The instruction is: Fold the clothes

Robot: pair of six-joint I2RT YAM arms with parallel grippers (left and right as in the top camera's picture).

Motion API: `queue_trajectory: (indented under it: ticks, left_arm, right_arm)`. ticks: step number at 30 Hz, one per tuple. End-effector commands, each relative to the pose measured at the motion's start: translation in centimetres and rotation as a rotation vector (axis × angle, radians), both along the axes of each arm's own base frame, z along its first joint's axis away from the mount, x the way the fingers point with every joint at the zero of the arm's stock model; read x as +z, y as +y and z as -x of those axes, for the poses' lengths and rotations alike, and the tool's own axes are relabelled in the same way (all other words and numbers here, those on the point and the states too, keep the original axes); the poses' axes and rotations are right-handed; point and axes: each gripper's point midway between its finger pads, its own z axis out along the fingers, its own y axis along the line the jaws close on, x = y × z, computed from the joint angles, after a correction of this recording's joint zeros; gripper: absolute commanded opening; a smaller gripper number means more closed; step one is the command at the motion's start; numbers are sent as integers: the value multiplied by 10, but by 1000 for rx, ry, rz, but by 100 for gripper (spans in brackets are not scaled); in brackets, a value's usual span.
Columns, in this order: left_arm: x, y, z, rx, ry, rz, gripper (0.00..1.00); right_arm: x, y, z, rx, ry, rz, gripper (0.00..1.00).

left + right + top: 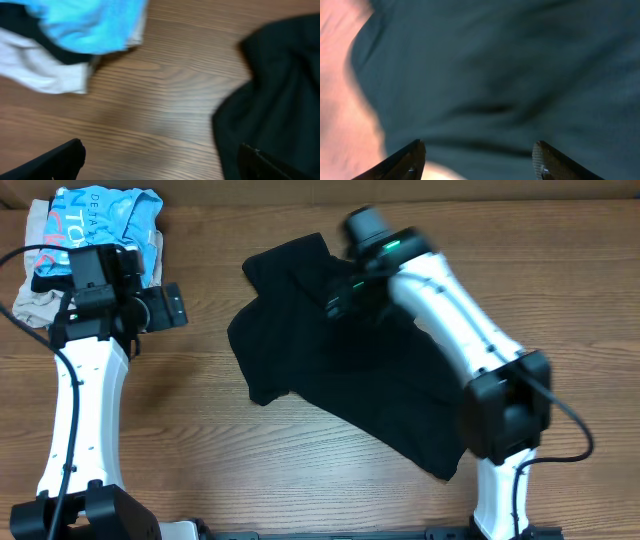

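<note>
Your wooden worktop (190,440) has the black shirt (330,390) lying crumpled mid-right, under the right jaws, which hang apart just above the cloth. Pinch there and you'll likely catch several bunched layers, dragging the whole lot instead of one edge. The left jaws, also apart, sit between it and the blue shirt (105,215); mind they don't snag that

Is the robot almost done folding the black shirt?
No. No neat fold shows: the black T-shirt lies rumpled on the table. The right gripper hangs open just above it, and the left gripper is open over bare wood. All the folding is left.
</note>
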Motion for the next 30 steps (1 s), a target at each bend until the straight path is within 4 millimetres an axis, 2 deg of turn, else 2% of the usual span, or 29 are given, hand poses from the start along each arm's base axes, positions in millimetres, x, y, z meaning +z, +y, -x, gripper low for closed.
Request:
queue_trajectory:
  ticks: [1,5,10,14,18,24,30]
  left_arm:
    - [3,-40,-7,-154,-8,38,98]
    - [-7,-65,-10,-228,18,30,98]
    - [-33,-93,-13,-292,86,38,100]
    - [-57,-107,-13,-325,147,44,100]
    - [-71,-115,-12,-338,182,50,100]
    - [-71,-123,-11,-350,184,54,100]
    - [-71,-123,-11,-352,184,53,100]
  right_arm:
    - [10,-78,-30,-176,-43,24,73]
    - [-1,-121,-44,-227,-61,31,72]
    - [-18,-140,-53,-220,-92,44,69]
    - [-38,-139,-54,-192,-107,46,63]
    - [-59,-131,-48,-157,-106,41,57]
    - [-82,-110,-44,-117,-123,-8,54]
    - [-87,-88,-45,-85,-149,-26,49]
